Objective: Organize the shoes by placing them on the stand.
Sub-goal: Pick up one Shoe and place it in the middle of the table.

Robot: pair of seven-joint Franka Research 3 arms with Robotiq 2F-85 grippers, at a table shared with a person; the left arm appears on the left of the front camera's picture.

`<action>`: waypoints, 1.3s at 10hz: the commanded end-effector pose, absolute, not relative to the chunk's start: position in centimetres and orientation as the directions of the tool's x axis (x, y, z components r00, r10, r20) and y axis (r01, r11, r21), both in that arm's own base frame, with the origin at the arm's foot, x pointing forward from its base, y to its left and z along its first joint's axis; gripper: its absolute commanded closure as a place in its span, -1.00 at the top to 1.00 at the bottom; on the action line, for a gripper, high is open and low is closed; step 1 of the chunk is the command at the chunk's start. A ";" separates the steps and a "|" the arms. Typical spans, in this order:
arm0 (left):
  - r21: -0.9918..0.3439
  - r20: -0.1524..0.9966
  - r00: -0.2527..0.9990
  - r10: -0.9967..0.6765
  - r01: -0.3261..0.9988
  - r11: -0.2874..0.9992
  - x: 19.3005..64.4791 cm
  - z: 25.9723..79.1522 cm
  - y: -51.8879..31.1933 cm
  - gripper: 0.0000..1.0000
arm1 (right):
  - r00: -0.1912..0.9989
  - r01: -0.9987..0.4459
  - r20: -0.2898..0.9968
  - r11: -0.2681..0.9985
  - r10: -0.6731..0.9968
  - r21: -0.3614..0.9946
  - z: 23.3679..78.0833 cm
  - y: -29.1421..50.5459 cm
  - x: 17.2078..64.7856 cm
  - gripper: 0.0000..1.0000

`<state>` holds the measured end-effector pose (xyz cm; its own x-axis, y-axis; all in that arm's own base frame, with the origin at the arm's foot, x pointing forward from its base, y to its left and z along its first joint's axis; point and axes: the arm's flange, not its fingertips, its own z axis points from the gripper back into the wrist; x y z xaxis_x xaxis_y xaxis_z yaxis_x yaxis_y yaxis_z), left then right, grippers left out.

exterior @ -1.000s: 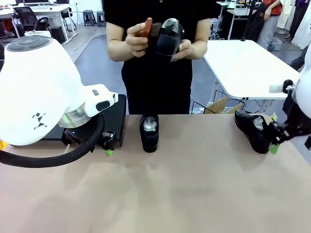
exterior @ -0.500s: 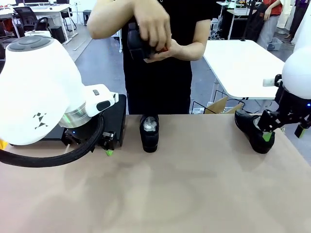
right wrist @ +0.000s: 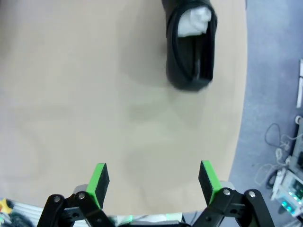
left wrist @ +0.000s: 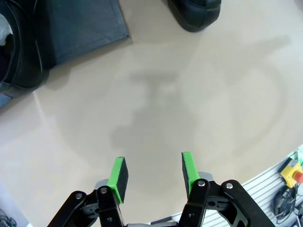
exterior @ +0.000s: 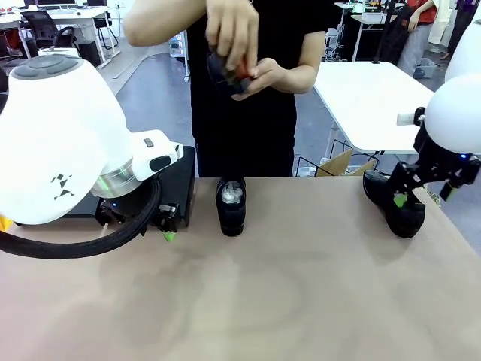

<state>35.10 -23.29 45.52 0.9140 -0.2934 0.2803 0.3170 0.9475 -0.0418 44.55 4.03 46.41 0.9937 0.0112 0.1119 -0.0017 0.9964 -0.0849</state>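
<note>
One black shoe (exterior: 231,204) stuffed with white paper stands at the table's far middle, toe toward me. A second shoe (exterior: 394,201) lies at the far right; in the right wrist view this shoe (right wrist: 191,47) sits ahead of my right gripper (right wrist: 154,178), which is open wide and empty. From the front, the right gripper (exterior: 425,194) hovers just above that shoe. My left gripper (left wrist: 154,174) is open over bare table, nothing between its pads. The black stand (left wrist: 80,23) lies ahead of it, with a third shoe (left wrist: 19,52) at its edge. The left gripper (exterior: 167,226) hangs beside the stand (exterior: 176,188).
A person stands at the far side and works on another shoe (exterior: 229,68) with both hands at chest height. The left arm's large white body (exterior: 60,143) hides most of the stand. The table's right edge (right wrist: 244,118) runs close by the right shoe.
My right arm has swung left, and its gripper is now above the right shoe. The person's hands have shifted the held shoe leftward. The left arm has not moved.
</note>
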 end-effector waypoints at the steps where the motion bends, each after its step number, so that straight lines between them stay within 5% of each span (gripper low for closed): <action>1: -0.043 0.282 0.918 -0.280 0.304 0.952 35.2 45.7 -23.3 0.22 | 0.995 -0.024 0.092 0.999 0.028 -0.048 44.9 2.7 49.9 1.00; 5: -0.043 0.282 0.918 -0.280 0.304 0.952 35.2 45.7 -23.3 0.22 | 0.996 -0.078 0.037 0.996 0.076 0.043 40.8 1.3 56.0 1.00; 13: -0.043 0.282 0.918 -0.280 0.304 0.952 35.2 45.7 -23.3 0.22 | 0.999 -0.054 -0.002 0.997 0.054 0.051 35.8 -0.8 57.5 1.00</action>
<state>35.17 -23.33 45.57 0.9139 -0.2933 0.2807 0.3170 0.9475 -0.0422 56.96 -0.14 35.94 0.9994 0.0282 -0.0178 -0.0276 0.9990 0.0346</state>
